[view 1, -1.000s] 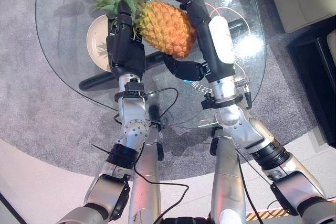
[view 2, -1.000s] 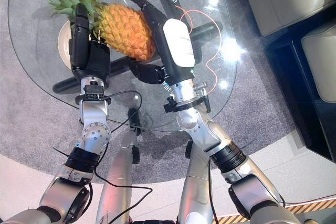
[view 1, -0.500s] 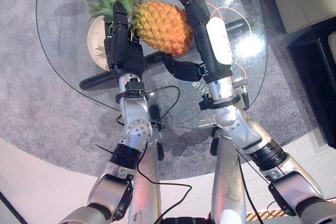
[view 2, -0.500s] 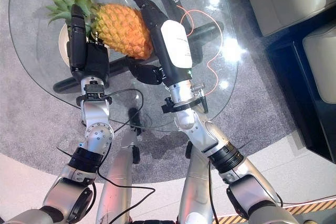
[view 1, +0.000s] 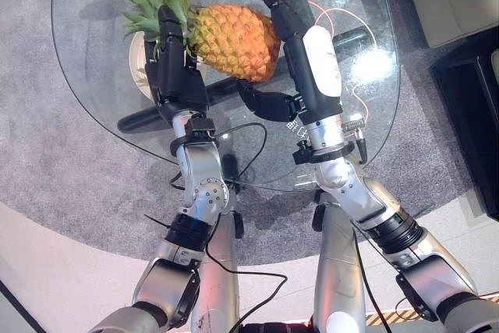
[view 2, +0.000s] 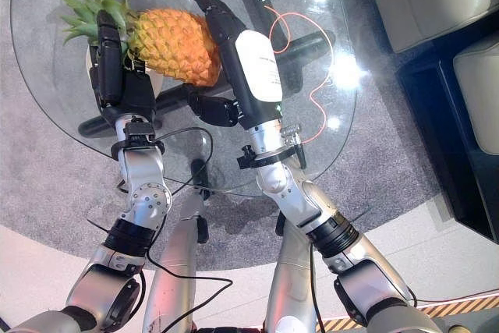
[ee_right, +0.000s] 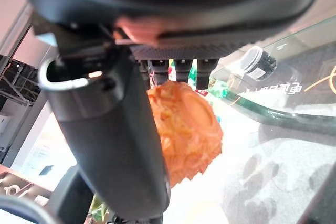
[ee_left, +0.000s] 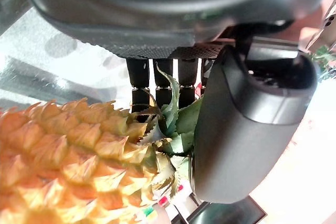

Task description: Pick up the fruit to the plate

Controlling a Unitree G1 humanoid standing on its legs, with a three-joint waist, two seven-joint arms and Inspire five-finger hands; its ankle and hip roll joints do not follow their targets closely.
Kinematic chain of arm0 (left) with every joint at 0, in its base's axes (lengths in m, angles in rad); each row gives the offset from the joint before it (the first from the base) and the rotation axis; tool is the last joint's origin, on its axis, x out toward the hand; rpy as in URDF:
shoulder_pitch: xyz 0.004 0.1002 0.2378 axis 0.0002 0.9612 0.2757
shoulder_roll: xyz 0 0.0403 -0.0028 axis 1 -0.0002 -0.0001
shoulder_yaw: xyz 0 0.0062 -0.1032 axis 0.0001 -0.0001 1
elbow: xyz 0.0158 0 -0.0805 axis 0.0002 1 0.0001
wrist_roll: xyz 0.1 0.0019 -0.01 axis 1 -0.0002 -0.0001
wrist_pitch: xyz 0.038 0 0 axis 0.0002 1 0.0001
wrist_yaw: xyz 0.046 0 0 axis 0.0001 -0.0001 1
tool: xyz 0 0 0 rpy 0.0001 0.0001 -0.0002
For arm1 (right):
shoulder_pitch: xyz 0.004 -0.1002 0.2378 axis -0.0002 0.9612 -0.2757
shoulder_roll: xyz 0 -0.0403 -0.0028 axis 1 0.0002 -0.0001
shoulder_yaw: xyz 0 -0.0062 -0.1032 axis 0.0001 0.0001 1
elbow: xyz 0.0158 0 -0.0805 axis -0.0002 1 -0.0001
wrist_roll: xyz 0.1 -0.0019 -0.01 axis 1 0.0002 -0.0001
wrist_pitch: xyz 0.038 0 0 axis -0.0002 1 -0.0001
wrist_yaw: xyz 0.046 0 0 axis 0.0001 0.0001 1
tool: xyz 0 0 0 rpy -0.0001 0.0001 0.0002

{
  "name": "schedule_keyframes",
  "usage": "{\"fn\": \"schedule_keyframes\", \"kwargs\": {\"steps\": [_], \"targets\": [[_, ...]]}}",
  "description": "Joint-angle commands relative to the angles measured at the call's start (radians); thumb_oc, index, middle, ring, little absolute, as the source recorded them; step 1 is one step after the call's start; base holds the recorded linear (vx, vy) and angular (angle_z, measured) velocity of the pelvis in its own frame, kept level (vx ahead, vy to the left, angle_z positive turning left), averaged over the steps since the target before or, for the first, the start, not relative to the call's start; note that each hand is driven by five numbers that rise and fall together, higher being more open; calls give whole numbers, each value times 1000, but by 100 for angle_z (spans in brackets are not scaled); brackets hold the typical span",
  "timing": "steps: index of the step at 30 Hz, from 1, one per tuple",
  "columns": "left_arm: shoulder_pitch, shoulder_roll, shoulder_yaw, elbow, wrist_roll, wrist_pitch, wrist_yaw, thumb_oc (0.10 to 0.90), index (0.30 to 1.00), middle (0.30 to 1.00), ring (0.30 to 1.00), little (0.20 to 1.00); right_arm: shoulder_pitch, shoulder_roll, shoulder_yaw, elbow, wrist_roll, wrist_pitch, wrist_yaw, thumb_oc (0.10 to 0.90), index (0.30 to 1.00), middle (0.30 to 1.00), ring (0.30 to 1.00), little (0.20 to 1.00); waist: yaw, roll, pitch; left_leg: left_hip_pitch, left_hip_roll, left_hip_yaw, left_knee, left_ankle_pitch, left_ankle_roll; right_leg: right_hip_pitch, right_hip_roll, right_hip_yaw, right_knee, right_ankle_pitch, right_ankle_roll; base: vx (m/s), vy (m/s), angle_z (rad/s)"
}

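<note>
Grey carpet shows through the round glass table (view 1: 93, 52), above which the left hand alone carries a pineapple (view 1: 234, 37) lying on its side. At the leafy crown, the left hand (view 1: 173, 76) presses with straight fingers; at the base, the right hand (view 1: 300, 52) is open, thumb spread below. Under the crown sits a pale plate (view 1: 139, 72).

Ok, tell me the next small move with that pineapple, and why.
Probably keep carrying the pineapple toward the robot's left, then lower it. It is held by the crown in the left robot hand, with the right robot hand open near its base, and its leaves and part of its body overlap the plate.
</note>
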Motion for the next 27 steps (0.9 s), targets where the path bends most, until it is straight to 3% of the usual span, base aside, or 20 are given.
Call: {"fn": "schedule_keyframes", "kwargs": {"steps": [1, 12, 27], "targets": [[-98, 36, 72, -193, 119, -198, 0, 100, 300, 300, 300, 200, -80, -12, -110, -72, -45, -30, -101, 800, 900, 900, 900, 900, 24, -4, -21, 21, -47, -4, 55, -92, 21, 67, 13, -66, -161, 108, -6, 0, 0, 0], [-113, 30, 103, -205, 187, -284, 107, 100, 300, 300, 300, 200, -90, -10, -111, -66, -47, -22, -104, 800, 900, 900, 900, 900, 26, -4, -21, 23, -48, -6, 45, -86, 18, 70, 14, -68, -167, 108, -5, 0, 0, 0], [-129, 29, 118, -212, 253, -321, 184, 100, 300, 300, 300, 200, -96, -6, -112, -68, -50, -16, -108, 800, 900, 900, 900, 900, 26, -7, -21, 26, -47, -5, 38, -84, 17, 75, 16, -69, -174, 109, -5, 0, 0, 0]]}}
